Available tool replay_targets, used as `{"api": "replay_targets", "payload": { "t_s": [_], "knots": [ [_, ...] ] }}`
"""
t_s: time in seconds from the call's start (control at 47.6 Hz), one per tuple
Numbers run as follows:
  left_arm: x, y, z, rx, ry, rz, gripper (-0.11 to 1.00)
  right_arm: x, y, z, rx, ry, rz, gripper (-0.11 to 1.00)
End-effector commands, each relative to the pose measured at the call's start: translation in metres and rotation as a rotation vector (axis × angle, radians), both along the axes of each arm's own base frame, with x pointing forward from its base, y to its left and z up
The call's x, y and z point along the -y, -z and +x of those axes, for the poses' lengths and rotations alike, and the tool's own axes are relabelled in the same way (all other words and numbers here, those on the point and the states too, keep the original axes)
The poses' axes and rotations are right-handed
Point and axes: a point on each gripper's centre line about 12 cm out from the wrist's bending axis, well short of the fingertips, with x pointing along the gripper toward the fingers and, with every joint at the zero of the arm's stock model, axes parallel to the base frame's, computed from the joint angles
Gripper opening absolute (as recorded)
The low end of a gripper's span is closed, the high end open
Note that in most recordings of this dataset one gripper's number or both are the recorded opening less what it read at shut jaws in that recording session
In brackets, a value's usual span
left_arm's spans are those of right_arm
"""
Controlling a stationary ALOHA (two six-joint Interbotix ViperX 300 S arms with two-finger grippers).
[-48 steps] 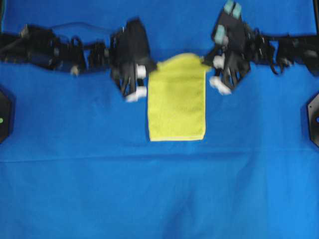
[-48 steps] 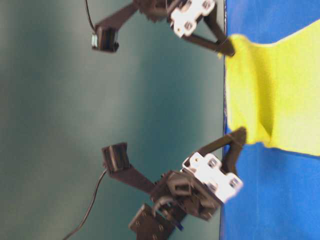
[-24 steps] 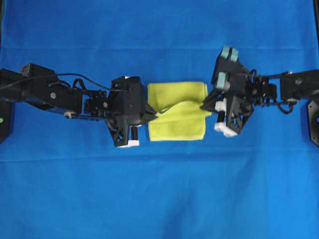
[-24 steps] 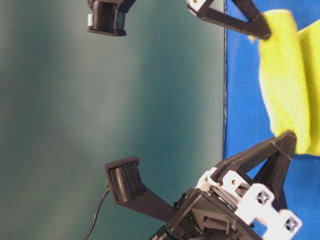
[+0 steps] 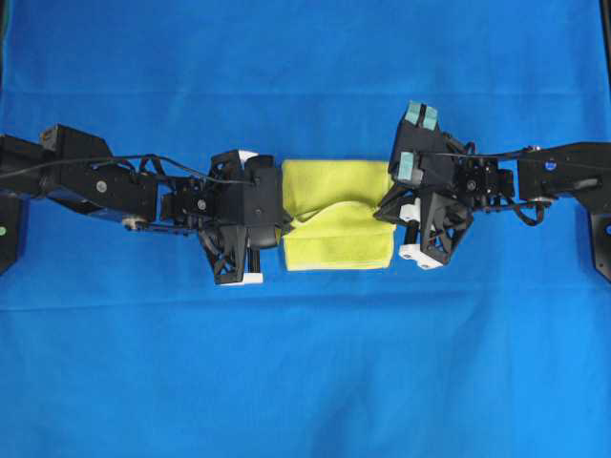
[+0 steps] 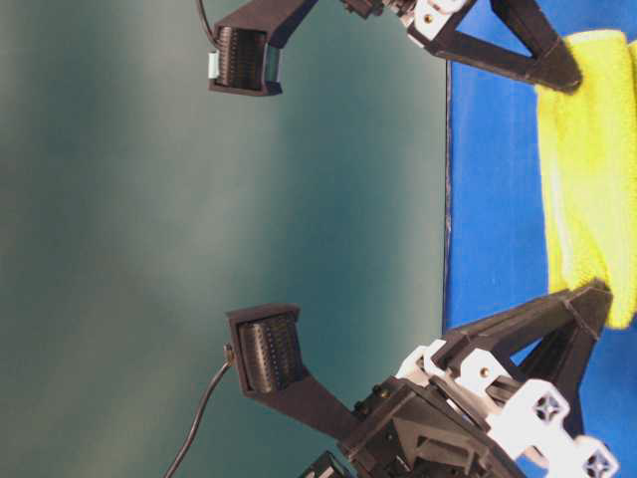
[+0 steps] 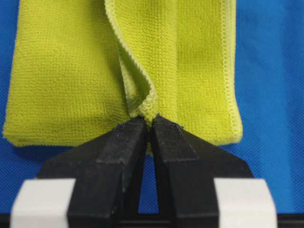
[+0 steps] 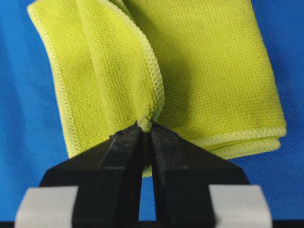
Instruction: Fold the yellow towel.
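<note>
Both the left gripper (image 7: 147, 124) and right gripper (image 8: 145, 129) pinch hem corners of the soft, limp yellow-green terry towel (image 5: 336, 212), light enough to drape, best held at the corners

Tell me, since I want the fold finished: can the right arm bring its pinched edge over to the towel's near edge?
Probably yes. The right claw is shut on the yellow towel, as is the left claw, and only folded towel and the blue cloth lie ahead.
</note>
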Motion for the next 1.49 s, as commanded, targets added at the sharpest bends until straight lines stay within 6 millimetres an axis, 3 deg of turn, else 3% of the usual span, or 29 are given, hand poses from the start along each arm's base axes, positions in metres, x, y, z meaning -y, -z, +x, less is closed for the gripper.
{"api": "replay_targets", "payload": {
  "t_s": [0.0,0.105,0.231,0.315,0.567,0.735,0.923,1.112,1.259,1.469],
  "knots": [
    [0.002,-0.012,0.005,0.04,0.003,-0.002,0.05,-0.002,-0.007,0.007,0.029,-0.006,0.001,0.05],
    [0.002,-0.013,0.006,0.055,0.005,-0.002,0.24,-0.007,-0.008,0.009,0.032,-0.021,0.001,0.08],
    [0.006,-0.015,0.006,0.063,0.014,-0.002,0.54,-0.015,-0.011,0.011,0.038,-0.044,0.0,0.45],
    [0.009,-0.017,0.006,0.069,0.021,-0.001,0.63,-0.02,-0.016,0.011,0.045,-0.058,-0.001,0.63],
    [0.019,-0.044,-0.006,0.111,0.055,0.0,0.61,-0.037,-0.05,0.006,0.123,-0.111,-0.008,0.58],
    [0.018,-0.079,-0.027,0.173,0.054,-0.004,0.61,-0.036,-0.086,-0.009,0.192,-0.13,-0.04,0.58],
    [0.016,-0.12,-0.061,0.289,0.061,0.003,0.61,-0.026,-0.126,-0.038,0.312,-0.145,-0.128,0.58],
    [0.014,-0.142,-0.098,0.385,0.082,0.038,0.61,-0.012,-0.152,-0.078,0.435,-0.111,-0.195,0.58],
    [0.012,-0.148,-0.128,0.447,0.091,0.057,0.61,-0.005,-0.154,-0.107,0.483,-0.087,-0.244,0.58],
    [0.006,-0.146,-0.174,0.531,0.074,0.055,0.61,0.004,-0.129,-0.144,0.514,-0.024,-0.262,0.58]
  ]
}}
